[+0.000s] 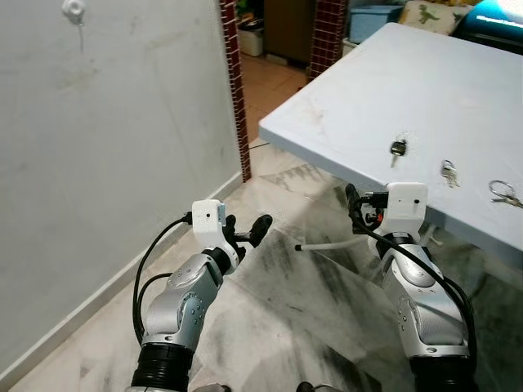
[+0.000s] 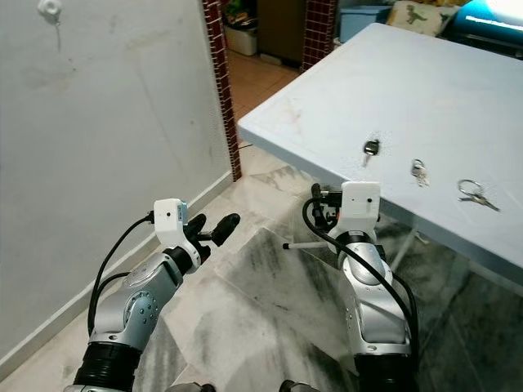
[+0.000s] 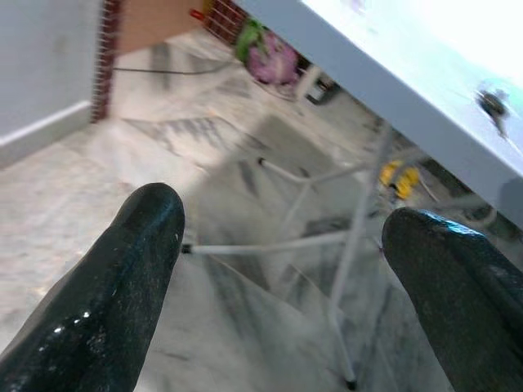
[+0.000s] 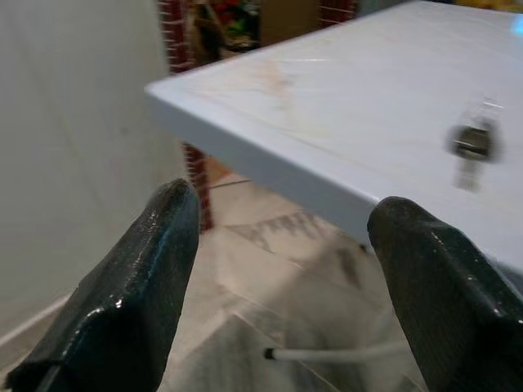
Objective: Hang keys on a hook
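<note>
lying on the table [image 1: 425, 73], three keys [image 1: 398, 149] (apart), both grippers, left gripper [image 3: 278, 269], right gripper [image 4: 286, 269], spread, empty, beside

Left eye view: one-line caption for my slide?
Both grippers, left and right, open beside the table holding three keys; wall hook empty.
</note>
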Motion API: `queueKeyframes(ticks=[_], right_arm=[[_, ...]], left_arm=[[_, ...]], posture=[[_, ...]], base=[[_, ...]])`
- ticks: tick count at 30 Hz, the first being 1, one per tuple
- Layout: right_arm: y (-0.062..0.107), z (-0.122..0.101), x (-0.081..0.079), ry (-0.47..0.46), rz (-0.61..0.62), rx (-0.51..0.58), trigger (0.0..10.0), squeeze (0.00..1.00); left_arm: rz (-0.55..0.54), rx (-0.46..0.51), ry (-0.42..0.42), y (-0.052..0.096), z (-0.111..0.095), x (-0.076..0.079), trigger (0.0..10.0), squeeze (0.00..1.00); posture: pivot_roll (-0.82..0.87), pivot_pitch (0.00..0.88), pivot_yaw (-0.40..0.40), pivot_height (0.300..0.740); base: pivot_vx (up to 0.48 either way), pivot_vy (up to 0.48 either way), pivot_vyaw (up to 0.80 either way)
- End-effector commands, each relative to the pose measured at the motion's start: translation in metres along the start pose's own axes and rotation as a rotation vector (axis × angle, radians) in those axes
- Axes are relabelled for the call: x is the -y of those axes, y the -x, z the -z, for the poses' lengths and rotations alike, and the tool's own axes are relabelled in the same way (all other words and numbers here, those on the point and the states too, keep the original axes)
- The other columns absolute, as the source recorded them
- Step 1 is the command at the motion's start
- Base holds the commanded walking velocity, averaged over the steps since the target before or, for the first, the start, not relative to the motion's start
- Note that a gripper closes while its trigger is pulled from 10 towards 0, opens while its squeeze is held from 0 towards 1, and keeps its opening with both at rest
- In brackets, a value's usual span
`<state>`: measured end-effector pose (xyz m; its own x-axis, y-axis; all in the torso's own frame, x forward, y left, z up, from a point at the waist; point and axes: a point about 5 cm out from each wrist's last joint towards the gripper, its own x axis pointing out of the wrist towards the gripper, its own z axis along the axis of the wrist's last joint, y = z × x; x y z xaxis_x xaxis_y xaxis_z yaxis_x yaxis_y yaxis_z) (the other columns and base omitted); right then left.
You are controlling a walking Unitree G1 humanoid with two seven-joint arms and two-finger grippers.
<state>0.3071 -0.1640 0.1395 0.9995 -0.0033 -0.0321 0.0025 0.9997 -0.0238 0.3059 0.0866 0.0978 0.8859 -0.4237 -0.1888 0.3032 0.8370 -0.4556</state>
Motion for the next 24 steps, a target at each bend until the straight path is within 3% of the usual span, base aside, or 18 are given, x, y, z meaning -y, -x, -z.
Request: queueKeyframes(ticks=[1, 24], right_arm=[[0.0001, -0.0009, -0.0029, -0.002, -0.005, 0.005, 10.0, 0.00], [-0.0013, -0.0006, -0.0025, 0.024, 0.029, 0.003, 10.0, 0.00]], left_arm=[[-0.025, -0.008, -0.020, 0.0012, 0.0009, -0.0051, 10.0, 0.00], [0.031, -0.036, -0.039, 0.0004, 0.0059, 0.0048, 10.0, 0.00]], posture=[[-0.06, 0.110, 0.049, 0.740], [-0.06, 0.116, 0.054, 0.740]], base=[[0.000, 0.000, 0.00], [0.000, 0.000, 0.00]])
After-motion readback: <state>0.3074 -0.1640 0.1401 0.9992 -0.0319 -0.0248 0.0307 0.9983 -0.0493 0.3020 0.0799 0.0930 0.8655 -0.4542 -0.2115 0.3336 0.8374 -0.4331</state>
